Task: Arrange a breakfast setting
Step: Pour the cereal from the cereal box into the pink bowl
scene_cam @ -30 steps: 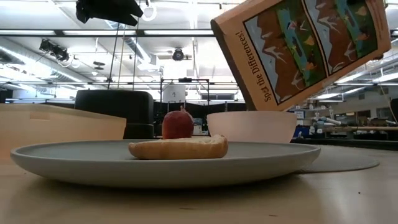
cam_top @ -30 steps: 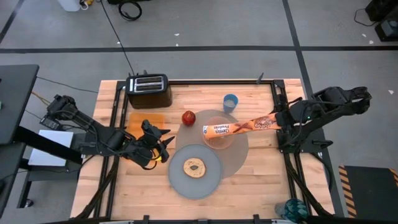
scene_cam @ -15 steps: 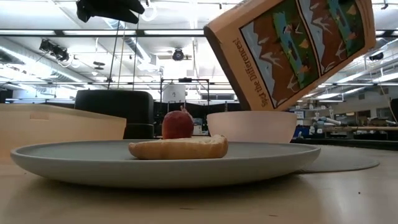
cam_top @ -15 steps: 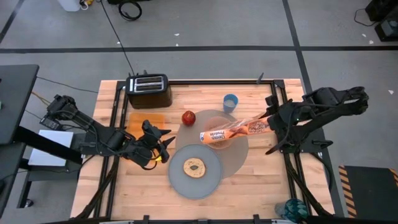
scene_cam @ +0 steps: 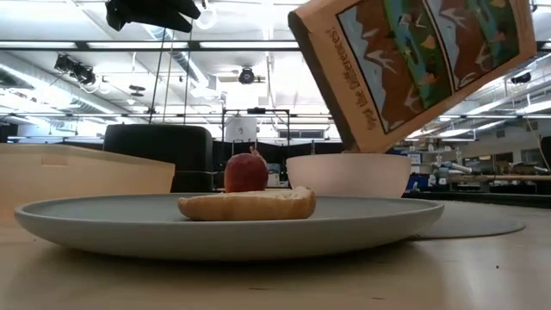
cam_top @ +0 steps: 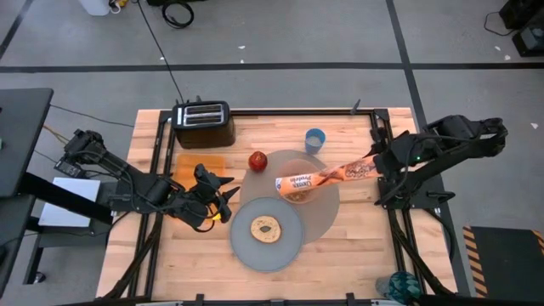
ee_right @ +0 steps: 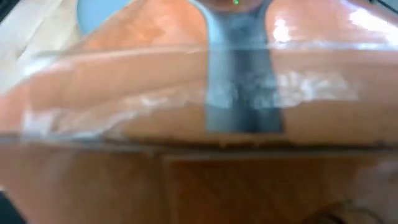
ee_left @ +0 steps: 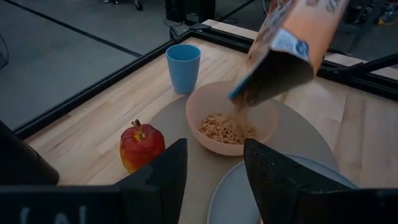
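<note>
My right gripper (cam_top: 380, 167) is shut on an orange cereal box (cam_top: 323, 177), tipped with its open end (ee_left: 273, 74) low over the translucent pink bowl (ee_left: 211, 106). Cereal (ee_left: 225, 129) lies in the bowl, which stands on the round grey-tan mat (cam_top: 330, 204). A bagel (cam_top: 266, 228) lies on the grey plate (cam_top: 285, 246). The red apple (cam_top: 257, 161) and the blue cup (cam_top: 315, 140) stand by the mat's far edge. My left gripper (cam_top: 223, 201) is open and empty left of the plate. No spoon shows. My right gripper holds the cereal box by its closed end (cam_top: 365, 167), coming from the table's right side. The box fills the right wrist view (ee_right: 199, 124) and hides the fingers. The box is lifted clear and slants down toward the table's left, with its open end over the bowl.
The black toaster (cam_top: 203, 121) stands at the far left of the table. The orange bin (cam_top: 201, 161) lies just in front of it, beside my left gripper. Bare wood shows along the near edge and at the right of the mat.
My right gripper has swung a little toward the table's left with the box, tipping its open end lower over the bowl. It has then come back toward the right. The box stays slanted over the bowl throughout.
</note>
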